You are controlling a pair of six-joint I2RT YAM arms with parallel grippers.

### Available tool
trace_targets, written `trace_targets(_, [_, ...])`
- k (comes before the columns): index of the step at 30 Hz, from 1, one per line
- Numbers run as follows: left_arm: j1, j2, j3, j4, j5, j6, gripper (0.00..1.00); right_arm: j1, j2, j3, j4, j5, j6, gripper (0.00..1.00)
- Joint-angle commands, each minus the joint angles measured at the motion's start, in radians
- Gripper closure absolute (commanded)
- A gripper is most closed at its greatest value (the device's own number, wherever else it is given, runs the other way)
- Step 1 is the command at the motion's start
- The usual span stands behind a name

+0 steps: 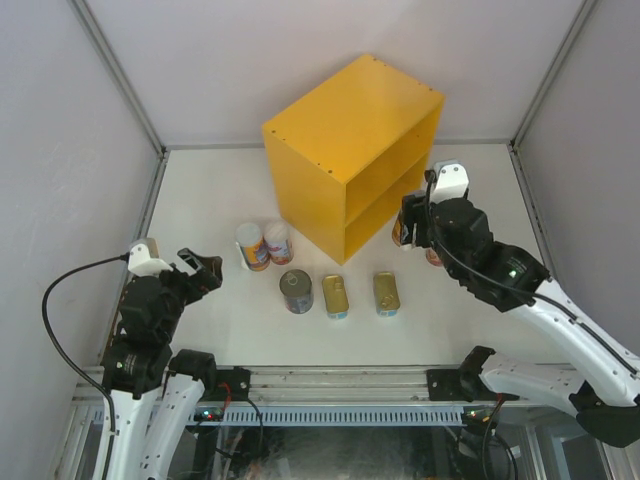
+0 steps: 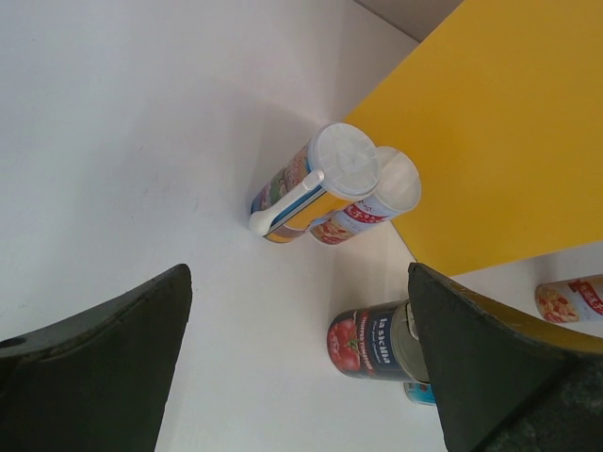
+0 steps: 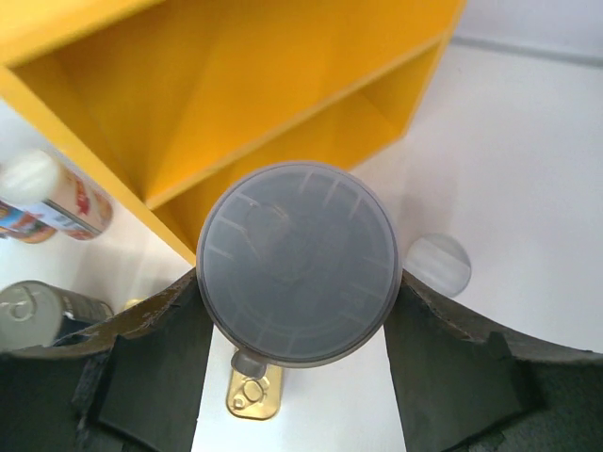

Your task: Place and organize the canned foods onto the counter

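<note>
1. White table (image 1: 480, 200) and grey walls are being viewed from above; a boxy yellow counter (image 1: 330, 130) of smooth painted board is being shown at the far middle, its open shelves turned toward the right arm.
2. A tall slim can (image 3: 300, 259) with a ribbed, cloudy plastic lid is being clasped upright by the right gripper (image 3: 301, 325), just outside the counter's open side. Placing appears to be the step in hand.
3. Next, the can is likely needing to be carried onto a shelf or the flat top and set upright before release.
4. Nothing is being grasped by the left gripper (image 1: 202, 266); its fingers are being held wide apart near the left edge.
5. Also being shown on the table:
   - two tall labelled cans (image 1: 252, 246), touching
   - a dark round tin (image 1: 296, 291)
   - two flat gold-topped tins (image 1: 336, 296)
   - one more tall can (image 3: 438, 264), beside the held one
</note>
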Motion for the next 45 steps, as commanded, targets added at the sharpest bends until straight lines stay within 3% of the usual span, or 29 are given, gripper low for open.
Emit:
trace_targets(1, [-0.001, 0.011, 0.05, 0.054, 0.023, -0.019, 0.0, 0.053, -0.03, 0.179, 0.089, 0.079, -0.057, 1.0])
trace_targets(12, [-0.002, 0.026, 0.053, 0.072, 0.039, -0.031, 0.0, 0.185, 0.041, 0.405, 0.113, 0.157, -0.174, 1.0])
trace_targets(24, [-0.003, 0.032, 0.064, 0.072, 0.053, -0.051, 0.0, 0.208, 0.171, 0.598, 0.177, 0.116, -0.261, 1.0])
trace_targets(34, [-0.002, 0.037, 0.081, 0.072, 0.066, -0.064, 0.0, 0.194, 0.311, 0.764, 0.202, 0.071, -0.318, 1.0])
trace_targets(45, [-0.002, 0.073, 0.1, 0.122, 0.103, -0.086, 0.0, 0.061, 0.447, 0.889, 0.219, -0.049, -0.285, 1.0])
